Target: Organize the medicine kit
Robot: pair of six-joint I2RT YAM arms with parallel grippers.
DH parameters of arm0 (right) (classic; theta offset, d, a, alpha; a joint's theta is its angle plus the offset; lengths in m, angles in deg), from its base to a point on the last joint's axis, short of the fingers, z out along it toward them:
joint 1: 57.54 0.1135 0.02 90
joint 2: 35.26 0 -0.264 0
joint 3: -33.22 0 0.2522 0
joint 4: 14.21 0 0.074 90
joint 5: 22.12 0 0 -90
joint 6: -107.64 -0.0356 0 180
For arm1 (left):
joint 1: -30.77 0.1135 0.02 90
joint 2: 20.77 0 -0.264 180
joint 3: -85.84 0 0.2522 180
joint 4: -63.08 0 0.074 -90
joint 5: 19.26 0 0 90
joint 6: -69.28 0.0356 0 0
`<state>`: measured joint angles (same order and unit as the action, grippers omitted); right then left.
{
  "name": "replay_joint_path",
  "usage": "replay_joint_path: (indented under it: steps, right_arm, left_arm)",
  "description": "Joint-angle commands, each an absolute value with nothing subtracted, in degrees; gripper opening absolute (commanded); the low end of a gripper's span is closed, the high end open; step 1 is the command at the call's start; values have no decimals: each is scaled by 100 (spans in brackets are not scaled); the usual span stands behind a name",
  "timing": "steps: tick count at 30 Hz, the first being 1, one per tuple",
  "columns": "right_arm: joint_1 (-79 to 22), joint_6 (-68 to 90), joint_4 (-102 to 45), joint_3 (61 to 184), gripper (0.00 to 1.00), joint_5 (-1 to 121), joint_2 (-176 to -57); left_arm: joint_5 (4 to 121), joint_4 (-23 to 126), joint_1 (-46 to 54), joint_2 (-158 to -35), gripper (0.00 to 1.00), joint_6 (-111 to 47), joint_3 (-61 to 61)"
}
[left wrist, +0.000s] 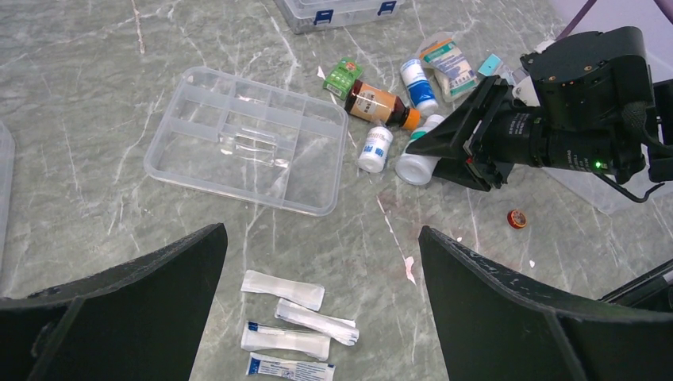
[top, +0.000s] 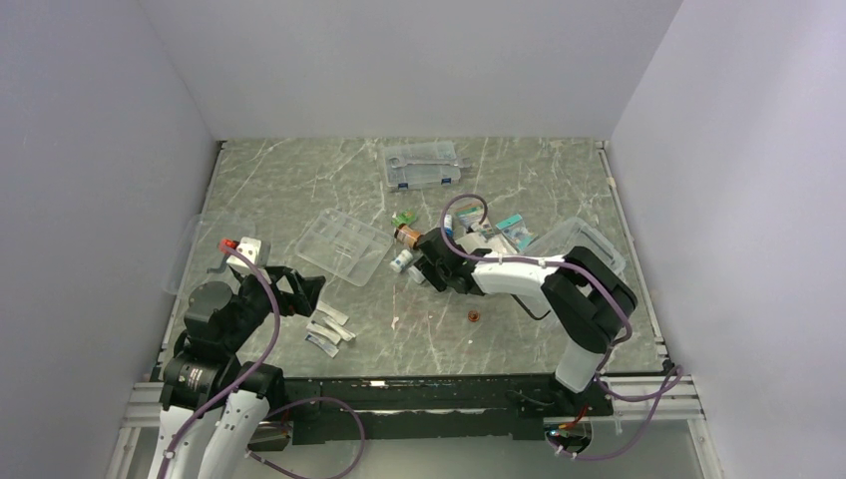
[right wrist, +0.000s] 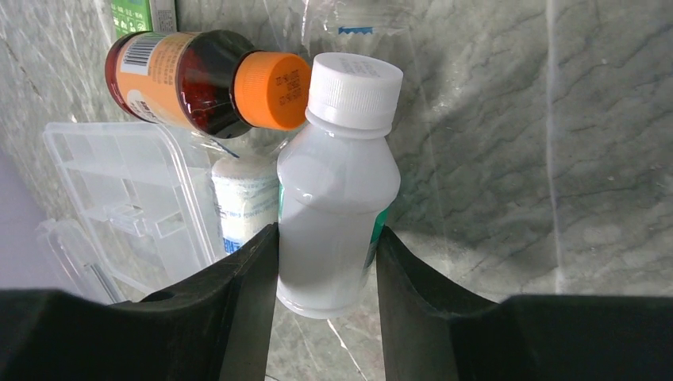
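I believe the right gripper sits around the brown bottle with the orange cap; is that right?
Not quite: the right gripper sits around the white bottle with the white cap, per the right wrist view; the brown bottle lies beside it.

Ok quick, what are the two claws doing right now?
Left claw: open, holding nothing.
Right claw: closed on the white bottle.
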<state>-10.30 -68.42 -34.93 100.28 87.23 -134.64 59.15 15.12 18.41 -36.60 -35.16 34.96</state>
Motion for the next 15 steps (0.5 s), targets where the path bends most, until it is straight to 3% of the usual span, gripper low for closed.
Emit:
replay_joint_path:
  steps: [1,7,15]
  right_arm:
    - [-1017,-6782,-3590,9905,22,8999,-13111]
    - [-1014,-5981,-3566,9885,8,8864,-12800]
    - [-1004,-4168,-3762,10198,0,8438,-12355]
  left_arm:
    - [6002,1584,1821,-3676,99,-3571,3366]
    - [6020,1583,1812,-3676,99,-3581,3368]
    - [6000,1592,1812,-3685,99,-3577,3367]
